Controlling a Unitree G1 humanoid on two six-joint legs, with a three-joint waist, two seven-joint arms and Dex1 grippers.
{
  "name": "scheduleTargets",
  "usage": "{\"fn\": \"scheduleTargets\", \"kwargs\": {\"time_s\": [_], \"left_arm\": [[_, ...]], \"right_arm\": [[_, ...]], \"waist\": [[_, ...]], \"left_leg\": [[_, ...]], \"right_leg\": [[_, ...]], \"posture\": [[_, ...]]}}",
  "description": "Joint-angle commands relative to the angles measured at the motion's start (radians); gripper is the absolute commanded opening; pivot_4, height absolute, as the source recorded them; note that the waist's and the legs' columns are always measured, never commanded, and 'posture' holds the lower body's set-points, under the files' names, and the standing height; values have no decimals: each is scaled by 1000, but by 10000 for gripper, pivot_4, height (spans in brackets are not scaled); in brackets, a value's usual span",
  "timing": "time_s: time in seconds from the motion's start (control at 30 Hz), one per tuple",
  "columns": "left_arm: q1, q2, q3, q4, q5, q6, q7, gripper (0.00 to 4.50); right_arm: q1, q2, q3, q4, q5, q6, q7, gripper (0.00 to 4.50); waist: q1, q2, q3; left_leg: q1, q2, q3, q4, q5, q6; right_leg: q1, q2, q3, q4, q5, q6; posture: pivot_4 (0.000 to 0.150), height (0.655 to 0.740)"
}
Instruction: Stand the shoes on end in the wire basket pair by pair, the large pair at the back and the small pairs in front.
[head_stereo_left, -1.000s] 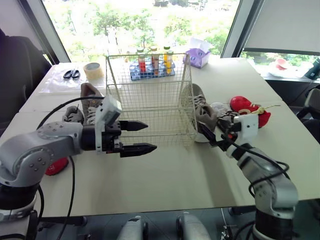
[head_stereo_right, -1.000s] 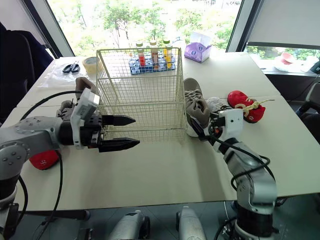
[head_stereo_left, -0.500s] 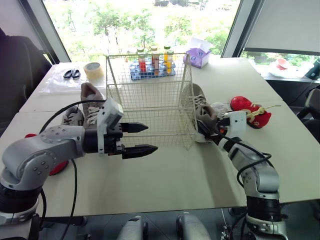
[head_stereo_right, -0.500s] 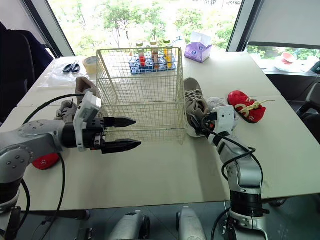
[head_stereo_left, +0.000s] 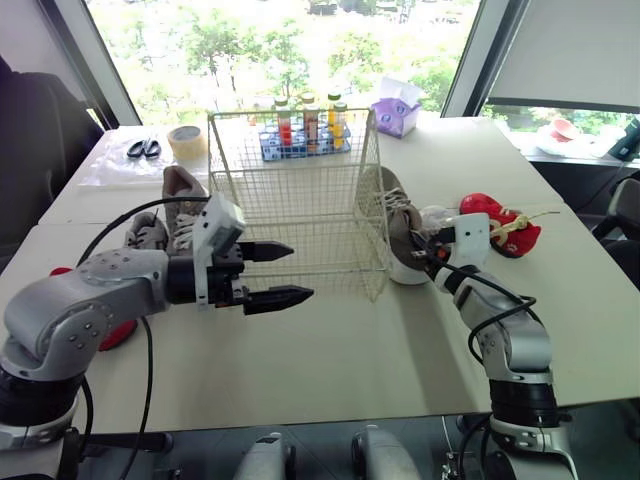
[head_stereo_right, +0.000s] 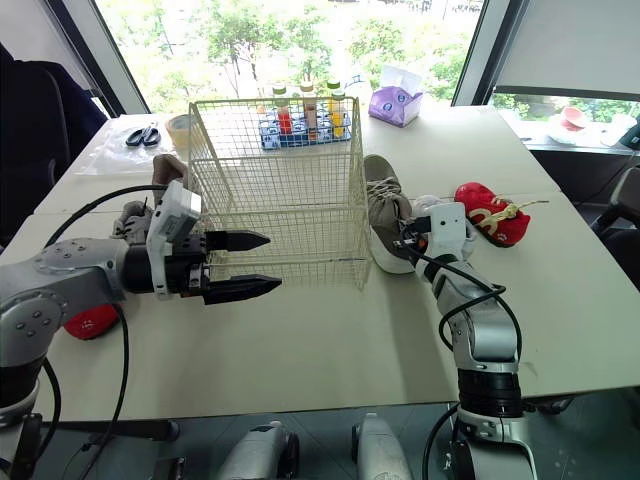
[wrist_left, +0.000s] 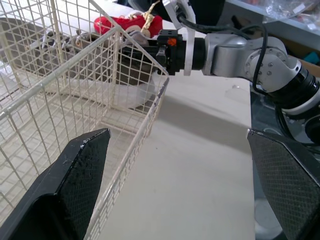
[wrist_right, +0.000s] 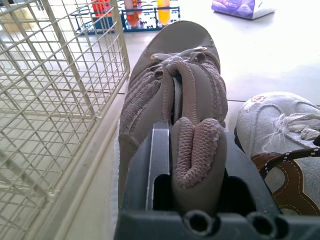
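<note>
Barely begun: nothing stowed yet.
The cream wire basket (head_stereo_left: 298, 195) stands empty; the right gripper (head_stereo_left: 426, 250) clamps the large grey mesh sneaker (head_stereo_left: 395, 215) beside it; the left gripper (head_stereo_left: 300, 271) gapes, holding nothing.

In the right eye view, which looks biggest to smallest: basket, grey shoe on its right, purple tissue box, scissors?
basket
grey shoe
purple tissue box
scissors
The last two lie farther back, so look shrunk.

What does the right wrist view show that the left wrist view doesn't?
Right wrist, not left: the purple tissue box and the bottle rack. Left wrist, not right: the open left claw, the right arm and a red shoe. Both: the wire basket and the grey shoe.
</note>
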Motion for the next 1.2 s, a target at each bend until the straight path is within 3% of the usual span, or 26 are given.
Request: {"fn": "scheduleTargets", "kwargs": {"time_s": [0.03, 0.33, 0.5, 0.6, 0.7, 0.83, 1.07, 1.2], "left_arm": [[-2, -4, 11, -3, 21, -34, -12, 45000], [-54, -18, 35, 82, 11, -35, -41, 45000], [-116, -41, 78, 165, -29, -28, -50, 45000], [-233, -60, 175, 311, -127, 3, -13, 45000], [-429, 29, 235, 566, -93, -5, -67, 45000], [-621, 101, 235, 795, -76, 43, -137, 45000], [-751, 83, 243, 959, -24, 29, -194, 45000], [-768, 75, 232, 979, 17, 21, -223, 45000]], "right_arm": [[2, -7, -29, -25, -2, -6, -32, 3001], [-241, -126, -176, -94, -9, -79, -144, 3001], [-374, -233, -182, -59, -45, -149, -141, 3001], [-505, -338, -158, 5, -48, -248, -44, 3001], [-719, -475, -78, 135, -11, -386, 234, 3001], [-873, -516, -6, 235, 33, -500, 465, 3001], [-871, -470, 90, 205, 58, -529, 618, 3001], [-862, -452, 109, 198, 62, -556, 654, 3001]], "waist": [[1, 0, 0], [4, 6, 5], [0, 6, 5], [-3, 6, 6], [-12, 9, 19], [-29, 9, 18], [-25, 4, 18], [-22, 4, 18]], "left_leg": [[0, 0, 0, 0, 0, 0], [-5, -1, 0, 0, 0, 0], [-6, -1, 0, -1, 0, 0], [-6, 0, 1, -1, 0, 0], [-5, -1, 3, 1, 0, 0], [-6, 0, 2, -5, 0, 1], [-6, -3, 4, -7, 2, -3], [-21, -3, 1, 3, 2, -3]], "right_leg": [[0, 0, 0, 0, 0, 0], [-5, -1, 0, 0, 0, 0], [-6, 0, 0, -1, 0, 0], [-6, 0, 0, -1, 0, 0], [-6, 0, 0, 1, 0, 0], [-9, 2, -1, -1, 0, 1], [-9, -4, -2, -2, 0, 1], [-21, -5, -3, 1, 0, 1]], "posture": [[1500, 7400], [1500, 7400], [1500, 7400], [1500, 7400], [1500, 7400], [1500, 7400], [1500, 7400], [1500, 7400]]}}
